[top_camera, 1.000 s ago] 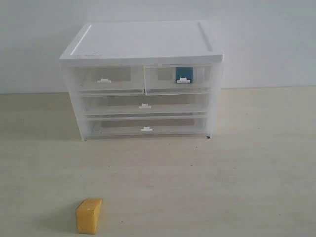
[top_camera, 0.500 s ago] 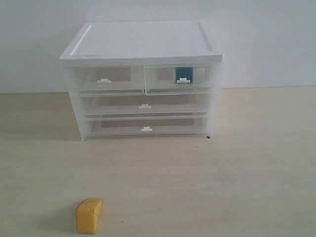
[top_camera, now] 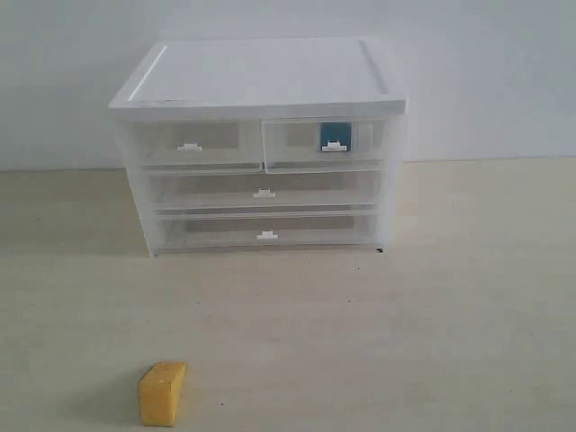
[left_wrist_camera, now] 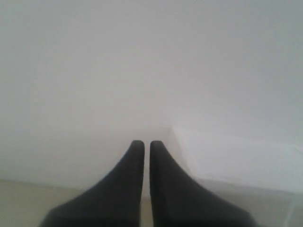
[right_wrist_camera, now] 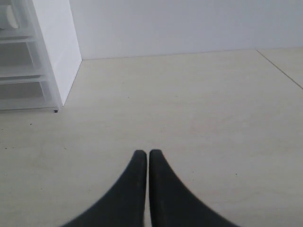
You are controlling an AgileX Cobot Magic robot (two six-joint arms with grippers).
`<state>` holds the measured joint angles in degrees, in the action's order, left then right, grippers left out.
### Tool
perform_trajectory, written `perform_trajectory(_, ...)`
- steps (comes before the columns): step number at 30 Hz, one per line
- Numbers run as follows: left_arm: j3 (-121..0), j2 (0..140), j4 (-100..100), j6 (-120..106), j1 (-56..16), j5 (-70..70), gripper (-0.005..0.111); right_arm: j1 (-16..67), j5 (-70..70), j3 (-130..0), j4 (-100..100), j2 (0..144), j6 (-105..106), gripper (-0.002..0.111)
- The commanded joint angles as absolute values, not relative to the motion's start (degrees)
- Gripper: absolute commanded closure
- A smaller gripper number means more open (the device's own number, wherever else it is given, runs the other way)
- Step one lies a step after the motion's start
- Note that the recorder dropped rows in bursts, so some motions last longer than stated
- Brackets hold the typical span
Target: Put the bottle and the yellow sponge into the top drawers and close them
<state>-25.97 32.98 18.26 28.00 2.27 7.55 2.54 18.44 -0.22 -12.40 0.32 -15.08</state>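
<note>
Exterior view: the sponge (top_camera: 162,393) lies on the table (top_camera: 423,342), well in front of the cabinet (top_camera: 261,76) and toward its left. The bottle (top_camera: 334,135) shows through the front of the right top drawer (top_camera: 297,144). Wrist views: my left gripper (left_wrist_camera: 143,144) and right gripper (right_wrist_camera: 143,153) both have their fingers pressed together, holding nothing. The right one hangs well in front of the cabinet and out to its right. I cannot tell where the sponge lies relative to either one.

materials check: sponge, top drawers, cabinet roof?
Sponge: likely foam; matte yellow-orange, soft-edged block.
Top drawers: translucent, slightly frosted plastic by the look; the bottle shows teal through the right one's front.
Cabinet roof: opaque white, smooth, with a raised rim; probably moulded plastic.
</note>
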Motion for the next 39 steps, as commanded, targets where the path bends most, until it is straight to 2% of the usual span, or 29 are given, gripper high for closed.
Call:
perform_trajectory(1,-27.46,41.14,20.96,28.13,2.11,7.78,0.102,2.29,18.34,0.0,-12.26,0.0,-14.95,0.108)
perform_trajectory(11,-27.76,55.74,21.1,25.56,-2.9,19.33,0.102,2.29,18.34,0.0,-12.26,0.0,-14.95,0.108)
perform_trajectory(19,-29.39,65.03,12.31,14.72,-9.76,21.29,0.102,2.29,18.34,0.0,-12.26,0.0,-14.95,0.108)
perform_trajectory(24,-29.39,70.7,0.0,1.94,-16.72,24.68,0.102,2.29,18.34,0.0,-12.26,0.0,-14.95,0.108)
perform_trajectory(29,-29.39,78.71,-21.7,-16.59,-27.17,36.17,0.102,2.29,18.34,0.0,-12.26,0.0,-14.95,0.108)
perform_trajectory(33,-29.39,86.87,-26.56,-19.3,-33.86,50.68,0.102,2.29,18.34,0.0,-12.26,0.0,-14.95,0.108)
perform_trajectory(39,-30.32,96.85,-21.22,-11.49,-34.69,58.85,0.102,2.29,18.34,0.0,-12.26,0.0,-14.95,0.108)
